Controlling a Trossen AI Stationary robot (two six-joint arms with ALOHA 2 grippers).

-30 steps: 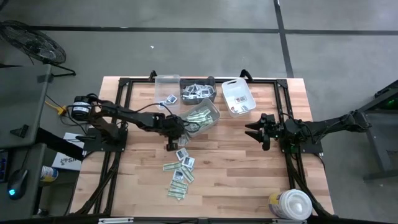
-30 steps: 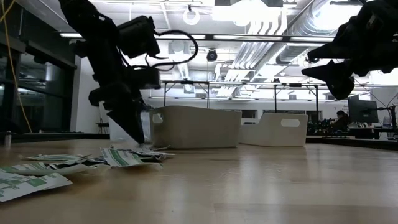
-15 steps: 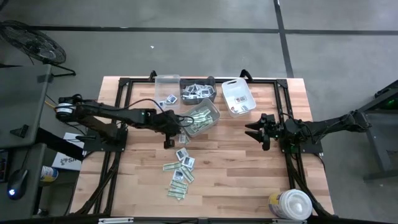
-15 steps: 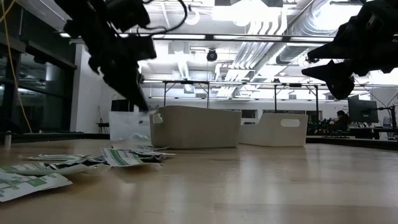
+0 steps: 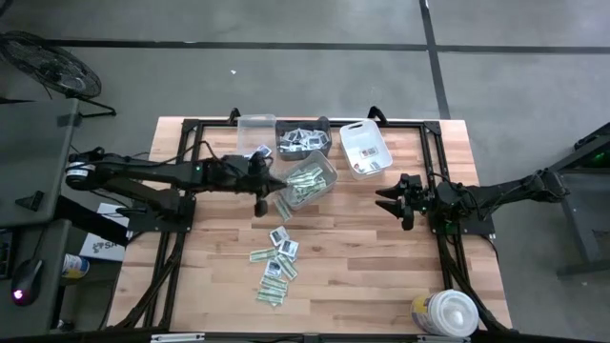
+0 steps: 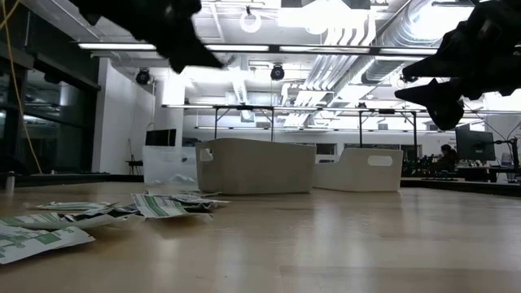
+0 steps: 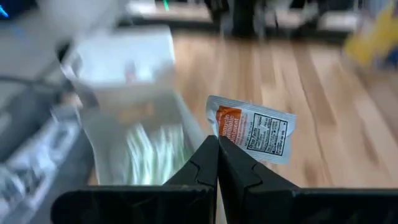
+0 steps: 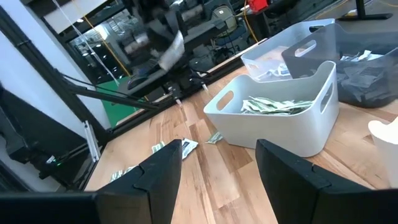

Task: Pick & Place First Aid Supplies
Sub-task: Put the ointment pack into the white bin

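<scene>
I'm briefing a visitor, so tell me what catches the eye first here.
The left end effector, raised near the bins at the table's back, pinches a white packet with orange print. Green-and-white packets litter the wood in front. The right end effector hovers open over bare table at the right.

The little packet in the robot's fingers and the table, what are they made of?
The packet looks like thin, slightly glossy paper or foil, printed orange and black, crimped along its edges; which one is unclear. The left gripper pinches it. The table looks like pale wooden planks with visible grain.
</scene>
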